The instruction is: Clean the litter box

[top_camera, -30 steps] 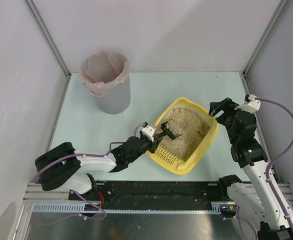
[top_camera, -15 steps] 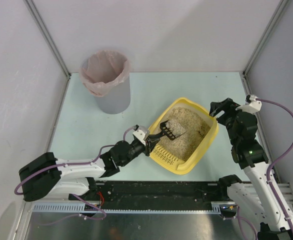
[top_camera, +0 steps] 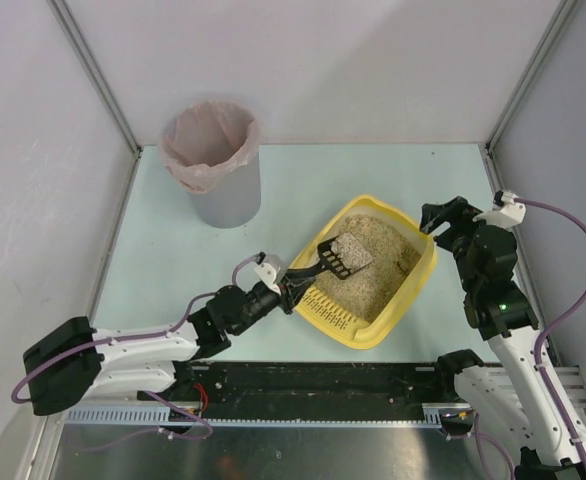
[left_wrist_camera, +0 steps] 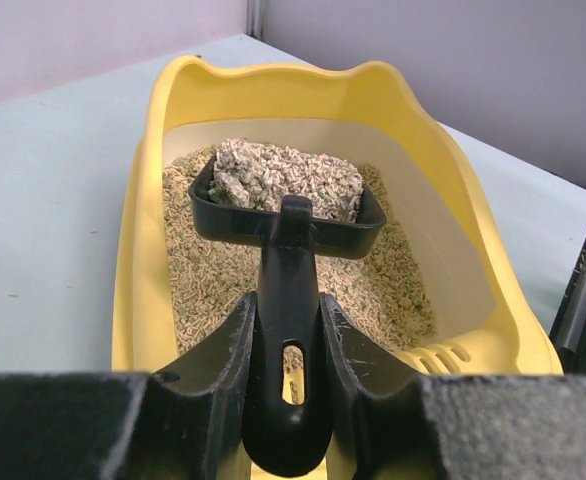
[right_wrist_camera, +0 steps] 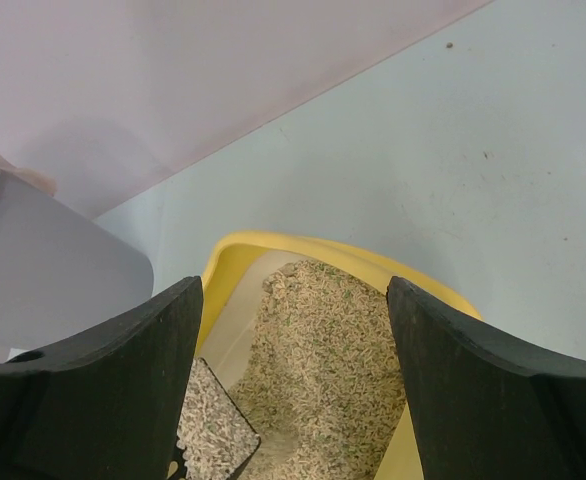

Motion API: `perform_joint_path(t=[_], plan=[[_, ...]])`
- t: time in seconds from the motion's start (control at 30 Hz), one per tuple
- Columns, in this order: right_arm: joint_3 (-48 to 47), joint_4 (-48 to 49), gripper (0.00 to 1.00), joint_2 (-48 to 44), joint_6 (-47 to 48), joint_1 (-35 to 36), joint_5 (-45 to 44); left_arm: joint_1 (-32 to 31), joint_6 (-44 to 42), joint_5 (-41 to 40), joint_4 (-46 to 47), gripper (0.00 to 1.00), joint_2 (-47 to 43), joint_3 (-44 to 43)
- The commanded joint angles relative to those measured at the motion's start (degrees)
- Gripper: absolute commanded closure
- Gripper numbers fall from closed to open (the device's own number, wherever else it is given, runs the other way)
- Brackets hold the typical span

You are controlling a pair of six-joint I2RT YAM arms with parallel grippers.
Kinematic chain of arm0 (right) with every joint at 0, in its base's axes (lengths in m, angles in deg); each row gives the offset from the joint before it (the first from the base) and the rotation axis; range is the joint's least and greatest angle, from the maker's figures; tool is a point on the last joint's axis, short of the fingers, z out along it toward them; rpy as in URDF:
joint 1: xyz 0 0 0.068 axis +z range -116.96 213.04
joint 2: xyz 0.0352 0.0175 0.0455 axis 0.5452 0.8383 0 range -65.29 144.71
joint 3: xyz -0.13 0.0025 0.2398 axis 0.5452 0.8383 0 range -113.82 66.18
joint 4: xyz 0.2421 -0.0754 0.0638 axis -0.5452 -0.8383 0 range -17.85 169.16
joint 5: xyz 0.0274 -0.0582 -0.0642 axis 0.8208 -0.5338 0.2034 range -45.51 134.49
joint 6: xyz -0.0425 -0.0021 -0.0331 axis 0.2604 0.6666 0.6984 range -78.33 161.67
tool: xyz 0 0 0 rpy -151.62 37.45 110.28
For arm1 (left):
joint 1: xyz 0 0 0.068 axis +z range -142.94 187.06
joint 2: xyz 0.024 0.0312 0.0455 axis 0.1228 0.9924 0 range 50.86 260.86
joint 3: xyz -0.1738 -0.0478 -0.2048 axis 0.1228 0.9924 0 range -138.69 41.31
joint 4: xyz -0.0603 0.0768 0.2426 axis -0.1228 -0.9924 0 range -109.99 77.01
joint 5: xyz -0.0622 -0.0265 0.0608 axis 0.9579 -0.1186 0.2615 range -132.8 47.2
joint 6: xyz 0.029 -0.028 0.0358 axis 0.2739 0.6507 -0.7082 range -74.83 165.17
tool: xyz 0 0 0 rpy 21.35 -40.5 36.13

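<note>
The litter box [top_camera: 338,318] lay askew on the near right part of the worktop [top_camera: 173,250], its grille end toward my bases and its far corner toward the right wall. That corner left little room, because my right arm stood just beside it with the wall close behind. To the left there was bare worktop between the box and the bin [top_camera: 218,165], which stood well apart in the far left corner, near the back wall.

My left fingers [top_camera: 289,283] were closed narrowly on the handle of the black scoop [left_wrist_camera: 288,215], one finger on each side of it, just outside the box's left rim. The scoop's head reached in over the litter and carried a pale clump, clear of the yellow walls on both sides.

My right fingers [top_camera: 443,213] were spread wide and held nothing. They hung above the box's far right rim and touched neither the box nor the litter.
</note>
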Motion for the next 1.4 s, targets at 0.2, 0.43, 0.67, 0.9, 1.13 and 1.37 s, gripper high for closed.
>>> perform_joint_path(t=[0.2, 0.43, 0.67, 0.9, 1.13, 1.37], plan=[[-0.05, 2.2, 0.21, 0.06, -0.72, 0.0, -0.01, 0.46, 0.6, 7.07, 1.21, 1.0, -1.3, -3.55], [-0.05, 1.59, 0.21, -0.91, -0.46, -0.09, -0.53, 0.46, -6.08, -1.35, -4.25, 1.0, -5.58, -4.26], [-0.05, 2.12, 0.21, 0.5, -1.24, 0.0, 0.87, 1.6, -8.19, 3.44, -4.43, 1.0, -6.3, -3.56], [-0.05, 2.73, 0.2, 1.02, -1.51, 0.09, 1.66, 3.62, -7.49, 12.29, -2.41, 1.0, -4.03, -5.48], [-0.13, 2.47, 0.2, 0.94, -1.07, -0.09, 1.32, 4.41, -8.2, 14.87, -4.16, 1.0, -2.7, -7.15], [-0.13, 2.38, 0.19, 0.94, -0.98, 0.0, 1.23, 5.03, -5.64, 13.58, -1.17, 1.0, -2.96, -5.14]])
